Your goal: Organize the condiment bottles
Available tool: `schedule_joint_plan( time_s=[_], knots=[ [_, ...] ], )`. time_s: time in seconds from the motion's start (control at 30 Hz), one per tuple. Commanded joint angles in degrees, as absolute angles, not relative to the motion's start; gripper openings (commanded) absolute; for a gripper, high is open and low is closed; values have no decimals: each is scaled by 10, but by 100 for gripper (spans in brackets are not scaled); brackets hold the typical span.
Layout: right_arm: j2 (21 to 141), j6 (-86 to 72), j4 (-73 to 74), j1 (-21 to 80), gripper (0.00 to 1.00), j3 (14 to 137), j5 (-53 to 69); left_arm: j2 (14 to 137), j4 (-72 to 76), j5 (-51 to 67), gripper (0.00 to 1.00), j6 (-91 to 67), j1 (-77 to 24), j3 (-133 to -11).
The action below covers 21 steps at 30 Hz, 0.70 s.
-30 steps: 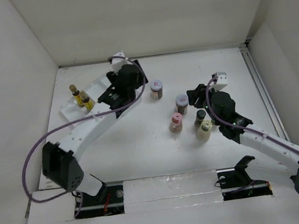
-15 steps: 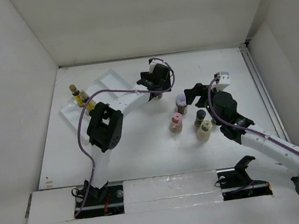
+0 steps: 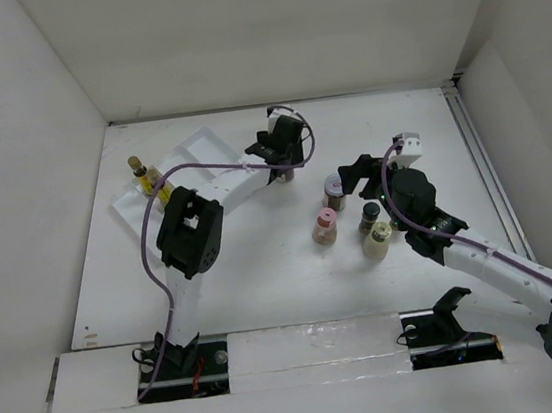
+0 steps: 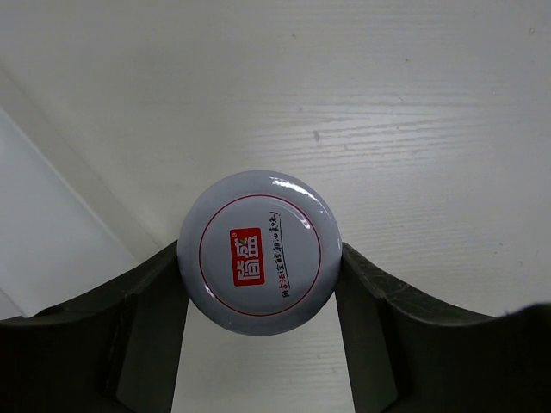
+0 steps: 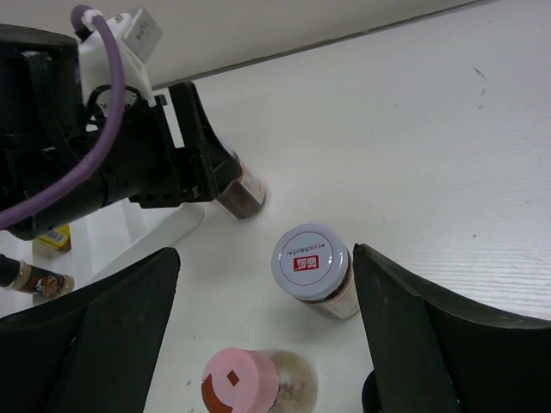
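At the far left of the surface, the white tray (image 3: 203, 147) holds a dark-capped bottle, and two yellow-labelled bottles (image 3: 161, 188) at its left end.

Just right of the tray, the left jaws pinch a silver-lidded brown jar (image 4: 260, 251). Its base looks to be on the surface, not in the tray.

The right jaws are spread wide over a second silver-lidded jar (image 5: 312, 262).

A pink-capped bottle (image 3: 325, 226), a small dark jar (image 3: 369, 217) and a cream-capped bottle (image 3: 379, 241) stand loose, centre-right.

Judgement: three of the eight visible are placed, five remain.

White divided tray (image 3: 204, 147) lying askew, far-left on white table (image 3: 265, 278), plain white walls (image 3: 264, 27) around.
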<state>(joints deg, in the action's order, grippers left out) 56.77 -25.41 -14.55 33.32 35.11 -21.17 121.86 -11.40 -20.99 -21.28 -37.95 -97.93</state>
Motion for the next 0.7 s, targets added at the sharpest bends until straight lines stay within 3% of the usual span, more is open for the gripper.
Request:
schedule_joint_plan(
  time_s=[0.0, 0.37, 0.67],
  knots=[
    [567, -257, -165, 330, 87, 361, -201, 1092, -50, -224, 32, -212, -339, -978],
    [589, -257, -165, 330, 87, 373, -176, 1029, -14, -245, 32, -250, -184, -884],
    [594, -251, -171, 330, 87, 373, -185, 1111, -21, -238, 33, -236, -155, -956]
  ],
)
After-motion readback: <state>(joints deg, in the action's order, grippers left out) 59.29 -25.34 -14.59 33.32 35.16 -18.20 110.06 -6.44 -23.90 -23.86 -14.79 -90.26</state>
